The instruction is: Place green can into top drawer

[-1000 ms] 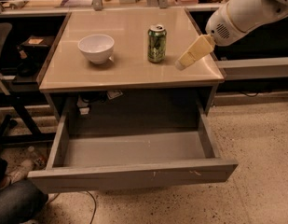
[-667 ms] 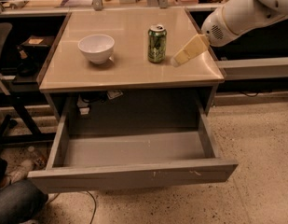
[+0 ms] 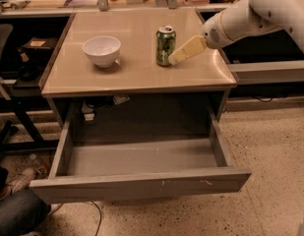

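Note:
The green can (image 3: pixel 166 45) stands upright on the beige tabletop (image 3: pixel 136 75), right of centre. My gripper (image 3: pixel 174 59) reaches in from the right on the white arm (image 3: pixel 250 14), and its cream tip is right beside the can's lower right side, at or near touching. The top drawer (image 3: pixel 141 185) below the tabletop is pulled fully out; its grey inside (image 3: pixel 141 156) holds a few small items at the back left, and its front panel shows small white scuff marks.
A white bowl (image 3: pixel 102 49) sits on the tabletop left of the can. A person's leg and shoe (image 3: pixel 14 200) are at the lower left near the drawer's corner. A dark chair and clutter (image 3: pixel 14 68) stand to the left. Shelving lies behind the table.
My gripper has moved left across the tabletop, from a gap right of the can to right beside it. The can, bowl and drawer have not moved.

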{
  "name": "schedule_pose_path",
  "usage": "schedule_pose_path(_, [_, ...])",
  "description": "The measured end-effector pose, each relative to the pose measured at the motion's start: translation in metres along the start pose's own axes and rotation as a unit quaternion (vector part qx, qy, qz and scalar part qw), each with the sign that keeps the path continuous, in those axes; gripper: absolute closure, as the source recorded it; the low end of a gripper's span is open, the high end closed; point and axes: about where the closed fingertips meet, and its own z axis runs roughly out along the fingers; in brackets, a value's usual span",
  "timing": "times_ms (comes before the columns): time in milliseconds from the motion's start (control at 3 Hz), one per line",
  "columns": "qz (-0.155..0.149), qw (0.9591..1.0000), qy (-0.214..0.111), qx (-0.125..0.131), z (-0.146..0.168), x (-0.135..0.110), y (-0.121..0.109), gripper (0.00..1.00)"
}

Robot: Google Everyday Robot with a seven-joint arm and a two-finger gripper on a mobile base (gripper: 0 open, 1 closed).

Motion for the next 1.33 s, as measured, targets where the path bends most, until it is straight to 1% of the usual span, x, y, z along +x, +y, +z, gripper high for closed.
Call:
schedule_pose_path(333, [0.002,1.0,-0.001,-0.001,0.002,0.001,-0.001,0.0])
schedule_pose_path(667, [0.013,0.9997,-0.015,-0.013,0.009,0.002,0.0,0.0])
schedule_pose_path(1000, [0.019,0.9989,-0.035,-0.026,0.034,-0.006,-0.002,0.0])
schedule_pose_path(1333, [0.018,0.9983,-0.04,-0.037,0.054,-0.015,-0.004,0.0])
